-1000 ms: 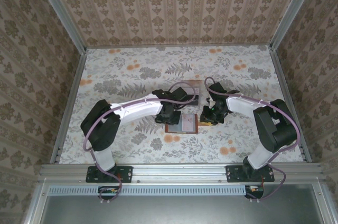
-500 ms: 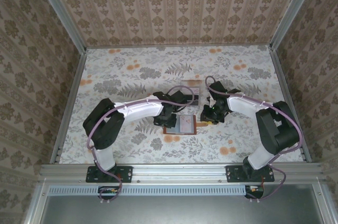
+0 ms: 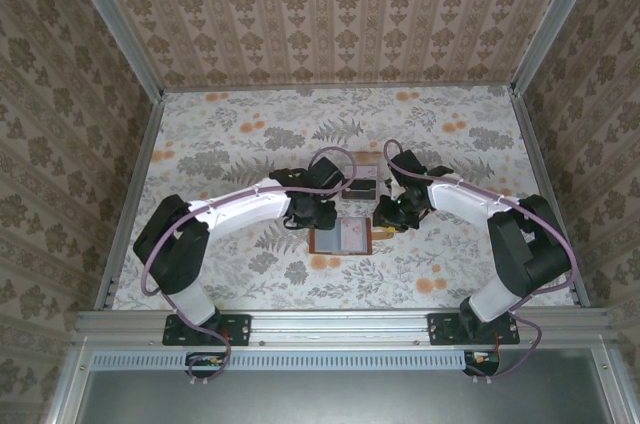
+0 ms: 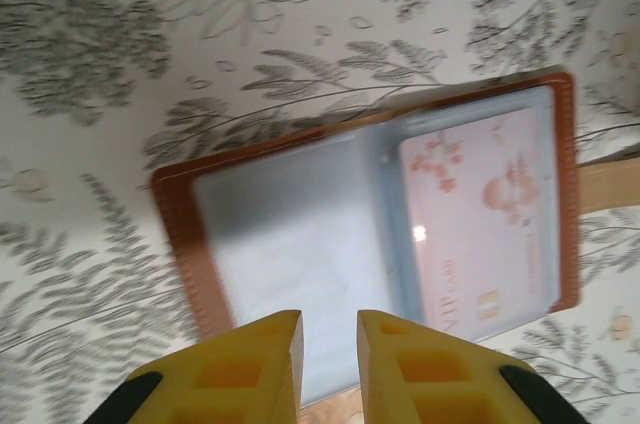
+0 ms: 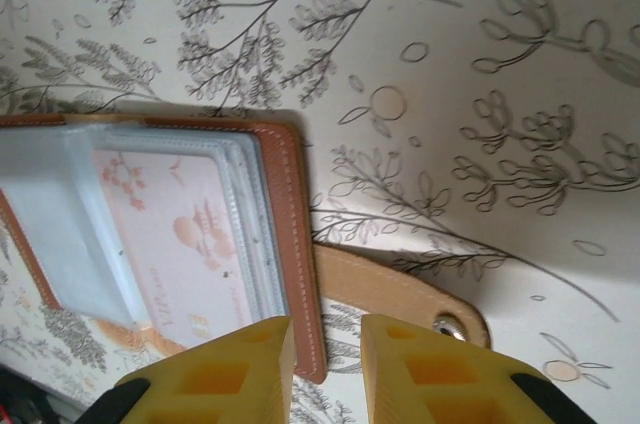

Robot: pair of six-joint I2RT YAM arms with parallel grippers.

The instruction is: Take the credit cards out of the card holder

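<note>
On the table (image 3: 220,144), the card holder (image 3: 343,235) is laid open at centre, w/ left gripper (image 4: 330,329) and right gripper (image 5: 328,339) each poised at its edge, narrowly parted and empty; it should be pinned flat while the pink card (image 5: 185,234) is slid sideways out.

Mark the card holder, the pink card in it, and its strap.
card holder (image 4: 175,234): left wrist view, brown left border.
pink card (image 4: 480,229): left wrist view, its middle.
strap (image 5: 400,289): right wrist view, its middle.

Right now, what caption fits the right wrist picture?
Right gripper above the open card holder, pink card inside, strap on flowery table.
</note>
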